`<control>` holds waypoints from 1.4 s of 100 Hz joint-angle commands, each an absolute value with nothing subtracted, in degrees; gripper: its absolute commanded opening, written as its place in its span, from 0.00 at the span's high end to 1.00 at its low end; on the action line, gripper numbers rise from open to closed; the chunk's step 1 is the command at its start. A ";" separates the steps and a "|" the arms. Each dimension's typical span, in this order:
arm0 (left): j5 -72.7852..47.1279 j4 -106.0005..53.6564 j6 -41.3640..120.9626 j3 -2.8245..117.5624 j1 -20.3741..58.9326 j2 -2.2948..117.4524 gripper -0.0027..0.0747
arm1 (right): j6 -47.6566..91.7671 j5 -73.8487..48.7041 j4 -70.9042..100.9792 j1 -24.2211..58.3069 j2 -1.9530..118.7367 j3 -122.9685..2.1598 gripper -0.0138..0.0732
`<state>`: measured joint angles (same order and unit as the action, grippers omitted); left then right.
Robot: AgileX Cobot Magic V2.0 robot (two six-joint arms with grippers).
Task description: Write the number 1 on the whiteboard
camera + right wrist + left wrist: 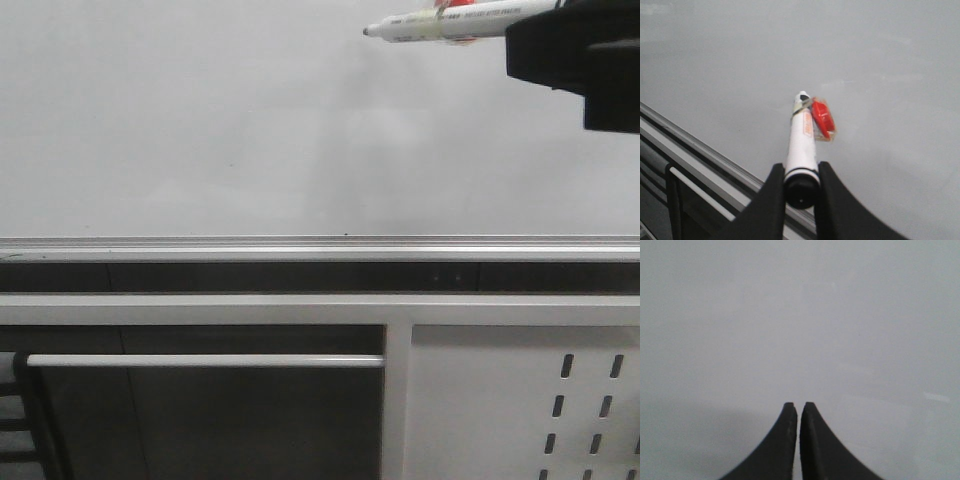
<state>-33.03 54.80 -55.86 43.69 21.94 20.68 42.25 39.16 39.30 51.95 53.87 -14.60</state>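
Note:
The whiteboard (200, 120) fills the upper front view, and its surface is bare. The number 1 is not in view on it. My right gripper (560, 50) is at the top right, shut on the black end of a white marker (450, 20). The marker's tip (368, 31) points left in front of the board, and I cannot tell whether it touches. In the right wrist view the fingers (801, 170) clamp the marker (802, 140), which has a red piece (822, 119) taped near its tip. My left gripper (799, 407) is shut on nothing, facing plain board (790, 315).
A silver aluminium rail (300, 247) runs along the board's bottom edge. Below it are a white frame, a horizontal bar (200, 360) and a white perforated metal panel (520, 400) at lower right. The rail (700, 145) also crosses the right wrist view.

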 commanded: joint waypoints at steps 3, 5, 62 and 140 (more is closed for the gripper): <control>-30.20 56.04 -56.52 45.29 21.71 21.25 0.99 | 42.70 44.18 37.18 52.13 54.73 -16.56 0.90; -30.20 56.04 -56.52 45.29 21.71 21.25 0.99 | 42.70 44.18 37.18 52.13 54.90 -16.56 0.90; -29.83 56.04 -56.52 45.29 21.71 21.25 0.99 | 42.70 48.19 37.09 52.13 57.74 -16.56 0.90; -28.34 56.04 -56.52 45.29 21.71 21.25 0.99 | 42.70 44.49 38.30 52.13 58.22 -16.17 0.90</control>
<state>-31.52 54.80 -55.86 43.69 21.94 20.68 42.25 40.56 39.25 52.17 58.34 -14.60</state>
